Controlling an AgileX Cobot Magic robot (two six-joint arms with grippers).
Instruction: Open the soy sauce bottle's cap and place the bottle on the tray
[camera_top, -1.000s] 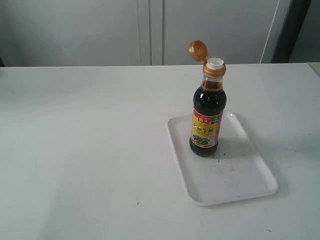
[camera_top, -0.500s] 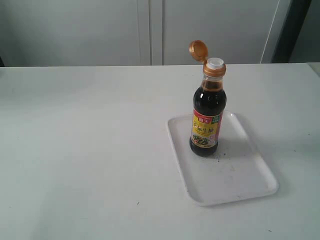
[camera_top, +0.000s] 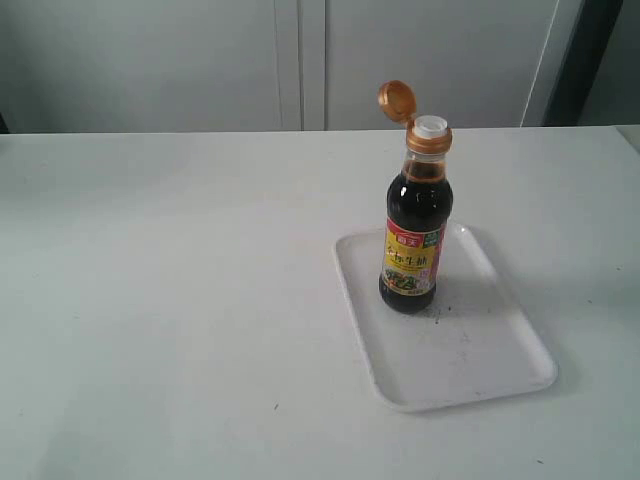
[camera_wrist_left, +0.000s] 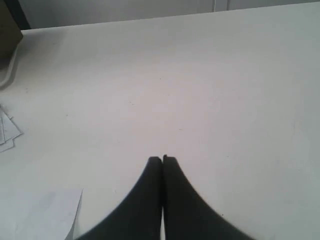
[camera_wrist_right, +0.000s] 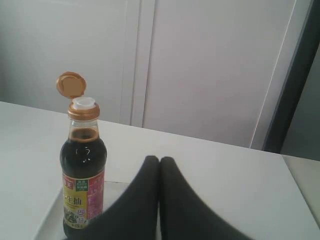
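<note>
on the white desk (camera_top: 180, 300), toward its right edge, the tray (camera_top: 500, 350) carried the upright soy sauce bottle (camera_top: 412, 240), its cap (camera_top: 397, 100) flipped open. both steps looked complete; the left hand (camera_wrist_left: 162, 159) and right hand (camera_wrist_right: 159, 160) were each shut, empty, apparently needing no further move.

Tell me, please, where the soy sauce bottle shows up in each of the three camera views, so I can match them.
Exterior view: the soy sauce bottle stands upright right of centre, on the far part of the tray.
Left wrist view: not in it; table, papers and something brown at the left, and the shut left gripper.
Right wrist view: at the left edge, beside the shut right gripper.
Shared landmark: the cap, flipped open.
</note>
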